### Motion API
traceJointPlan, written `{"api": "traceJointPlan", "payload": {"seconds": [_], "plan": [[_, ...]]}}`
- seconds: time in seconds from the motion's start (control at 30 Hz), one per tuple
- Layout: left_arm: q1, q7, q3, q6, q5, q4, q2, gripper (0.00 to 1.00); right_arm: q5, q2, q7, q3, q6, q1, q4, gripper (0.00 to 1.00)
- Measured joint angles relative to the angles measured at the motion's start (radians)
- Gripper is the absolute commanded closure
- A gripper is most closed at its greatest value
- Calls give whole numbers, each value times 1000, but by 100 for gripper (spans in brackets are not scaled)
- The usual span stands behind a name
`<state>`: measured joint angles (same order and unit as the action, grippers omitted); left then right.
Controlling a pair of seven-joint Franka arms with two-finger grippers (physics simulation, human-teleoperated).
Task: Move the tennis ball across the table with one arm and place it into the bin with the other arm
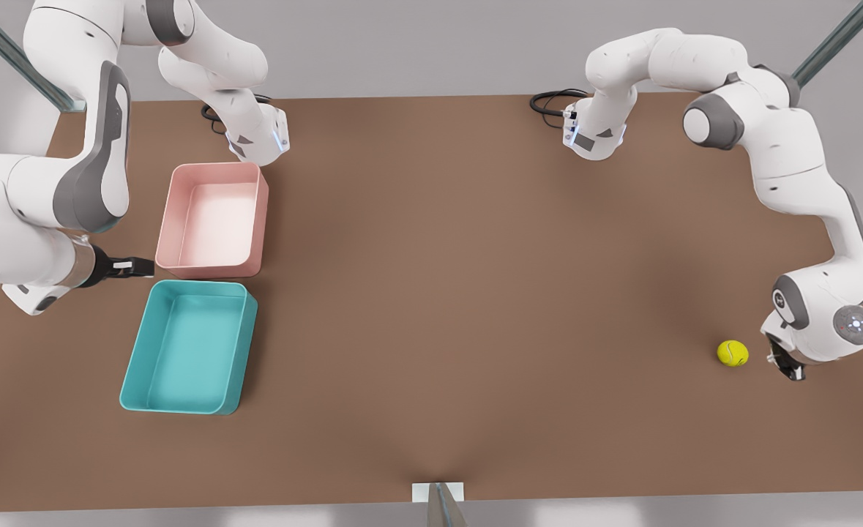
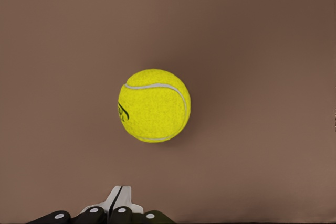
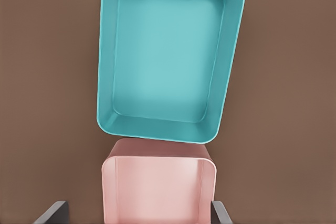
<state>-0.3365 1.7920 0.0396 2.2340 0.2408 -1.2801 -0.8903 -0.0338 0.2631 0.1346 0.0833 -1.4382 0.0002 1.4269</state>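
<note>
Sitting on table [image 1: 431,307], tennis ball [image 1: 733,353] just beside left end effector [image 1: 788,366], fingers together, empty; right end effector [image 1: 135,266] beside pink tray, spread wide.

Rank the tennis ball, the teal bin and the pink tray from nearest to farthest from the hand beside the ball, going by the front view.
From the left hand:
1. Tennis ball, just beside it.
2. Teal bin, across the table.
3. Pink tray, across and farther back, too close to the bin to call.
</note>
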Motion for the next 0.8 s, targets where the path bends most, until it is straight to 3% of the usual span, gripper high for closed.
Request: {"api": "traceJointPlan", "payload": {"seconds": [0.67,0.73,0.8], "plan": [[-6,333,2,44,-3,-70,-22,79,-8,0,9,1,-1,-1,-5,0],[49,341,3,44,-23,-102,-7,79,-8,0,10,1,-1,-1,-5,0],[194,317,3,38,-48,-219,107,79,-8,0,10,0,-1,0,-4,0]]}}
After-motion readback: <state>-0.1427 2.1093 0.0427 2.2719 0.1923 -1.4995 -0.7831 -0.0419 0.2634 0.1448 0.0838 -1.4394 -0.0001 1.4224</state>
